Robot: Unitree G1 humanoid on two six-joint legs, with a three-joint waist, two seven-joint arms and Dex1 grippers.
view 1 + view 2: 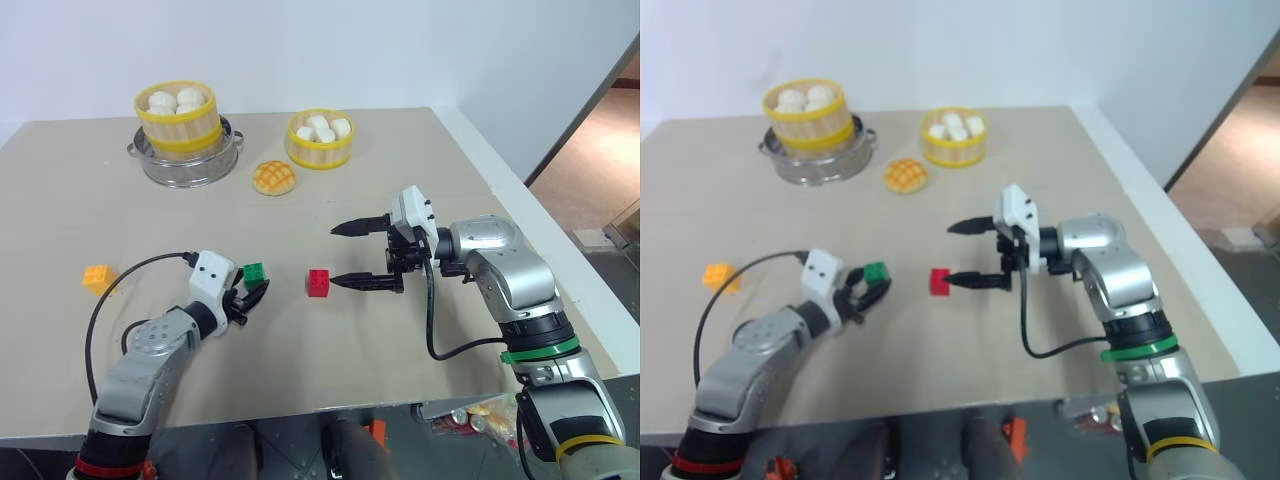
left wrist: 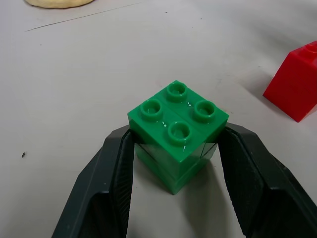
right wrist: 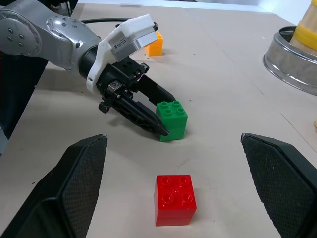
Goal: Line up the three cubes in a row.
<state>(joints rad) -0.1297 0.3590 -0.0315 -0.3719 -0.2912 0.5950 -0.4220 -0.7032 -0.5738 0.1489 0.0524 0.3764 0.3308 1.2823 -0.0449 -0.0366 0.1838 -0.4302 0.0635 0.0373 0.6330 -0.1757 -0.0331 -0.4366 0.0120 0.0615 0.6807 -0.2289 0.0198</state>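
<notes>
- The left tool (image 1: 250,293) grips the green cube (image 1: 254,273) on the tabletop (image 1: 420,190), its two black fingers (image 2: 116,173) pressed against opposite sides of the block, studs up.
- The red cube (image 1: 318,282) sits near the green one, on its right, with a clear gap between them; the orange-yellow cube (image 1: 98,278) lies well apart to the far left, away from the tabletop's edge.
- The step in hand looks to be bringing the green cube alongside the red one to start the row. To do it well, the left tool should keep the block upright and square, set it down level with the red cube's front face, and let go only once it rests flat.
- The grip sits on the lower half of the block, so a slow slide or a low carry seems safer than a high lift; a twist could leave the cube skewed to the row.
- The right tool (image 1: 348,254) hangs spread wide and holds nothing; its lower fingertip is just beside the red cube's right face, though whether it touches cannot be told.
- That tool could steady the red cube as a stop, but any nudge would shift the row's anchor.
- Two bamboo steamer baskets (image 1: 177,120) of white buns and a golden bun (image 1: 274,178) stand at the far side, well clear of the cubes.
</notes>
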